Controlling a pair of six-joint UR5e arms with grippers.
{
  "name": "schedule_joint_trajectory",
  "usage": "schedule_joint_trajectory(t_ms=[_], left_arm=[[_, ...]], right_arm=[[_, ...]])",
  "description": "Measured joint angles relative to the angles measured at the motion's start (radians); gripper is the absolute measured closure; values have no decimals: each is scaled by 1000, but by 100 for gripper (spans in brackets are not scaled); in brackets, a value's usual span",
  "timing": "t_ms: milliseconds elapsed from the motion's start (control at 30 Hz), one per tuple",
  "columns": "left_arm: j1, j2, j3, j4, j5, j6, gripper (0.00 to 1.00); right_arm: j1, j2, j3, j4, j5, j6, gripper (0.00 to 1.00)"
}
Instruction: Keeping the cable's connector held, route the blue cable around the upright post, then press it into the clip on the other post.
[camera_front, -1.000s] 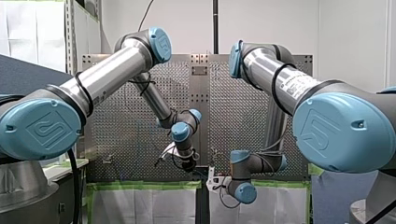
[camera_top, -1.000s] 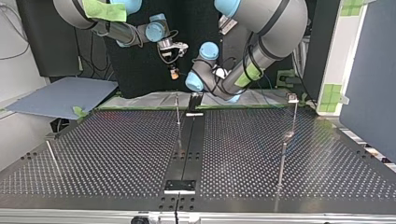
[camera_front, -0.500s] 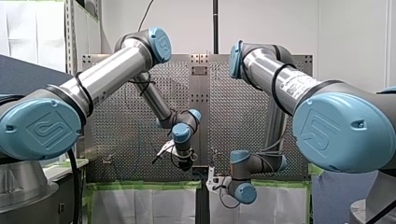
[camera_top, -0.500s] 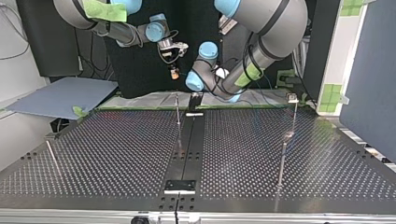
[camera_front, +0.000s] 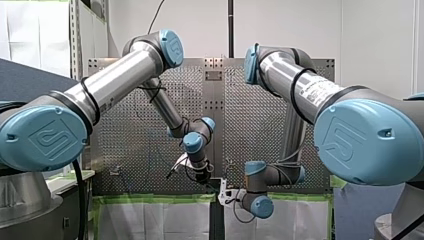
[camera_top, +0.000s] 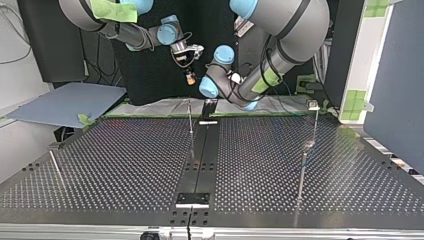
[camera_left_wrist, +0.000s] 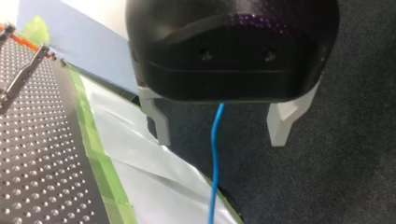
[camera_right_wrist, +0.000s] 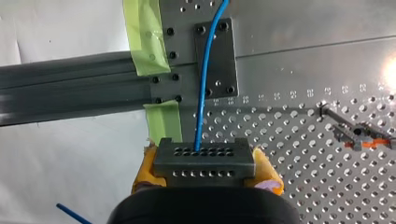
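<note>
Your right end effector (camera_top: 189, 78), upper middle of the top view, is clamped by its yellow pads on the grey connector (camera_right_wrist: 204, 162). The blue cable (camera_right_wrist: 203, 93) runs out ahead of it over the bench (camera_top: 125, 165). Your left end effector (camera_left_wrist: 219, 136) stands wide, with the cable hanging loose between its fingers. Routing looks barely begun: no cable shows at the centre post (camera_top: 190, 120) or the right-hand post (camera_top: 305, 160). Next, hold the clamp firm and lead the cable round the upright post without snagging.

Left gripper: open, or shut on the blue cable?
Open: my left gripper has its pale fingers apart, the blue cable hanging between them, clear of both.
</note>
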Motion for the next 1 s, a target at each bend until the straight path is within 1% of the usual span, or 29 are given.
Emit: schedule_joint_trajectory(t_ms=[167, 300, 400, 533, 733, 833, 1000], left_arm=[[6, -1, 0, 0, 4, -3, 0], [11, -6, 0, -1, -2, -4, 0], [17, -22, 0, -9, -18, 1, 0], [26, -56, 0, -13, -55, 31, 0], [39, -71, 0, 5, -110, 79, 0], [43, -71, 0, 7, -122, 91, 0], [51, -72, 0, 9, -127, 96, 0]], right_arm=[[3, 0, 0, -6, -23, 0, 100], [4, 0, 0, -9, -32, 0, 100], [5, 0, 0, -10, -35, 0, 100], [6, 0, 0, -9, -36, 0, 100], [7, 0, 0, -8, -36, 0, 100], [7, 0, -1, -6, -36, -1, 100], [8, 0, -3, -4, -36, -2, 100]])
